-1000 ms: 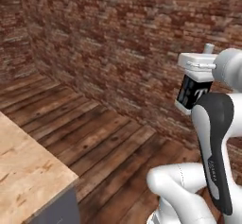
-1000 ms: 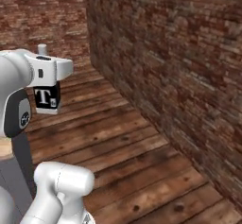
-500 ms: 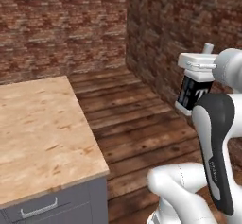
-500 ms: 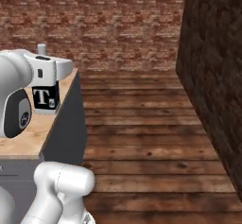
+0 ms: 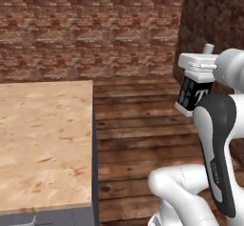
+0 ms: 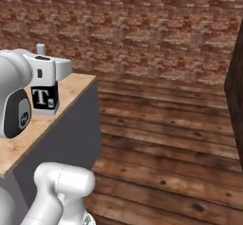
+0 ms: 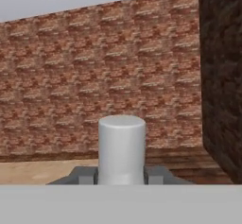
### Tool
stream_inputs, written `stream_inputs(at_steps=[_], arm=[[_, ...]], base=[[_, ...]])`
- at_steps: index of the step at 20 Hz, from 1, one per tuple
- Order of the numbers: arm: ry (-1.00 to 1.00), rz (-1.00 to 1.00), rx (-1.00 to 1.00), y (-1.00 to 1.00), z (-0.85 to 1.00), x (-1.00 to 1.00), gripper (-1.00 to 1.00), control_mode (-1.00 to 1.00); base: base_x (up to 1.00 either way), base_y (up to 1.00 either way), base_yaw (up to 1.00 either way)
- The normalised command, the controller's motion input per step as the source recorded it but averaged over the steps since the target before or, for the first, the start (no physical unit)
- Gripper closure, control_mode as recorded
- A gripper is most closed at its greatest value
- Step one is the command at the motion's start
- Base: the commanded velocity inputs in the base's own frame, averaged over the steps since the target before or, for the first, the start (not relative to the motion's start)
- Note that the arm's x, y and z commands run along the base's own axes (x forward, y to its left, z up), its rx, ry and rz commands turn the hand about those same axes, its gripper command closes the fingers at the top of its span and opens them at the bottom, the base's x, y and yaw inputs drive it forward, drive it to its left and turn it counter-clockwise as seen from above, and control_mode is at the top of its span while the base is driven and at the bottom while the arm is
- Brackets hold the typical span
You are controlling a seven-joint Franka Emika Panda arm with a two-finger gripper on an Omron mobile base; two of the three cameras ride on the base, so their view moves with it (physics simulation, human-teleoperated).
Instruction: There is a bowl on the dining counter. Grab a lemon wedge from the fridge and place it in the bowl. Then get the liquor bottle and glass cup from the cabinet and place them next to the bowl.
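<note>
Pincer [image 7: 121, 175] clamped on the pale grey neck of the liquor bottle, carried upright at chest height. Since the earlier frames the whole scene has swung: the base has turned, bringing the light wooden worktop [image 5: 45, 139] into view at left. Transport therefore appears under way; the bowl is not yet visible.

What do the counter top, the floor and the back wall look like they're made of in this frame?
Counter top: pale wood or wood-look laminate with a matte finish, going by the light mottled grain; which of the two is unclear. Floor: dark brown wooden planks, with visible board seams and knots. Back wall: red-brown brick, rough and matte, with mortar lines in regular courses.
</note>
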Motion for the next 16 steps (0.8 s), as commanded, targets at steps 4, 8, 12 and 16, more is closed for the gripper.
stream_inputs(at_steps=[4, 8, 12, 16], arm=[[0.0, 0.0, 0.0, 0.0, 0.0, 0.0, 1.0, 1.0], [0.0, 0.0, 0.0, 0.0, 0.0, 0.0, 1.0, 1.0], [0.0, 0.0, 0.0, 0.0, 0.0, 0.0, 1.0, 1.0], [0.0, 0.0, 0.0, 0.0, 0.0, 0.0, 1.0, 1.0]], base=[[0.7, -0.83, 0.38], [0.7, -0.82, 0.38], [0.7, -0.77, 0.41], [0.79, -0.68, 0.45]])
